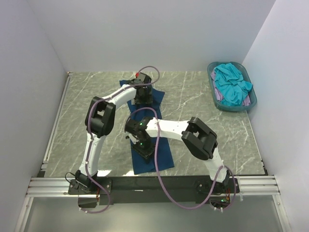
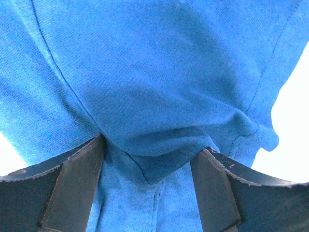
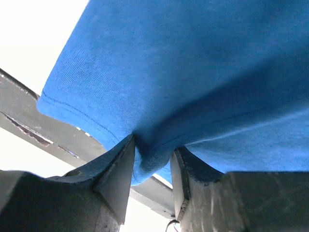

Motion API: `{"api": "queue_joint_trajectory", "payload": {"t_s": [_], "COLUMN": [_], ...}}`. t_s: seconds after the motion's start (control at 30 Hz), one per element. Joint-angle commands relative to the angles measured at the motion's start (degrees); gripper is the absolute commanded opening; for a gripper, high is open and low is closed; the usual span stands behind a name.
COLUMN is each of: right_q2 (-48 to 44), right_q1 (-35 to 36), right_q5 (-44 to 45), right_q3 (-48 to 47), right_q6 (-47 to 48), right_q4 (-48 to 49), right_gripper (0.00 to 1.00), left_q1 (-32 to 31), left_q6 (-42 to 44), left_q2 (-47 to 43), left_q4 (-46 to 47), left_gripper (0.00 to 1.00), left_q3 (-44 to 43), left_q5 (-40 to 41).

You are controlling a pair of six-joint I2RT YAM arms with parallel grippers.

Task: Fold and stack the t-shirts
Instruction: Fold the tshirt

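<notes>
1. The navy t-shirt (image 1: 161, 157) lies as a long narrow strip down the middle of the surface (image 1: 203, 96), running from the far side toward the arm bases.
2. The left claw (image 1: 143, 95) sits on the far end of the strip. In the left wrist view its fingers (image 2: 77, 188) stand fairly wide, gripping a bunched fold of the blue cloth that touches both pads.
3. The right claw (image 1: 144, 150) sits on the near end. In the right wrist view its fingers (image 3: 118, 179) stand close together, pinching a hemmed fold of the same shirt.
4. The turquoise t-shirt (image 1: 231, 82) lies crumpled in the basket (image 1: 210, 79) at the far right corner of the surface, well apart from the navy shirt.
5. The lilac t-shirt (image 1: 248, 101) shows beneath the turquoise one, at the basket's edges.
</notes>
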State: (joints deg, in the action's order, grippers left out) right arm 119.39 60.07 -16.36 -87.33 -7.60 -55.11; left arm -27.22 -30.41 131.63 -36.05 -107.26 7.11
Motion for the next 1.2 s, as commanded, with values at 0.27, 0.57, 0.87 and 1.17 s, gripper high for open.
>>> {"api": "queue_joint_trajectory", "payload": {"t_s": [0.27,0.57,0.87,1.17], "right_q2": [-10.4,-20.16,-15.68,-17.7], "right_q1": [-3.81,-21.65,-26.41,-27.11], "right_q5": [4.24,-5.6,-4.38,-0.87], "right_q3": [-2.67,5.32,7.07,15.51], "right_q6": [-0.75,-7.77,-10.77,-13.05], "right_q4": [-0.7,15.1,22.94,25.32], "right_gripper": [0.49,0.46,0.39,0.38], "left_q1": [4.19,9.03,8.42,1.13], "left_q6": [1.41,0.27,-1.22,-6.94], "left_q2": [-6.65,-11.49,-14.12,-25.79], "left_q4": [-0.15,2.83,5.92,2.92], "left_gripper": [0.78,0.78,0.75,0.75], "left_q3": [-2.93,1.69,7.77,22.86], "left_q5": [0.01,-1.84,-8.08,-7.29]}}
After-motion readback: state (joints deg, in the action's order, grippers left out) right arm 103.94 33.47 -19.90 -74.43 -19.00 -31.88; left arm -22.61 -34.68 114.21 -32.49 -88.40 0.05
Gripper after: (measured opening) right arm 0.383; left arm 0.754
